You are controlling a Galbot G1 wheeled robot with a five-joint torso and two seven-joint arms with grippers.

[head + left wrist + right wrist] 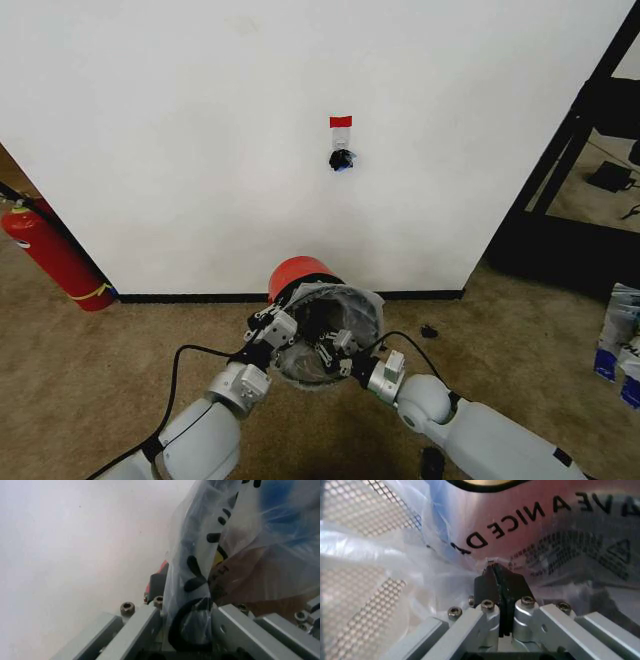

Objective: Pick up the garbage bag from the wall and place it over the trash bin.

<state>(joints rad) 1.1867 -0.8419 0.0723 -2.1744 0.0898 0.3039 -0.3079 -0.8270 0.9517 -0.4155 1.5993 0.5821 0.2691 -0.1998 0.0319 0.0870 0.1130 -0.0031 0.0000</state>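
Two grippers are held at the trash bin [305,275], which stands on the carpet just in front of the wall [200,130]. The garbage bag [350,305] is draped over the bin's mouth — its film is spread across the rim. The left gripper [283,328] is set at the bin's left rim, its fingers [145,624] closed on bag film and a dark rim. The right gripper [345,345] is set at the bin's near rim, its fingers [490,583] pressed together on the bag — lettering is seen beside them.
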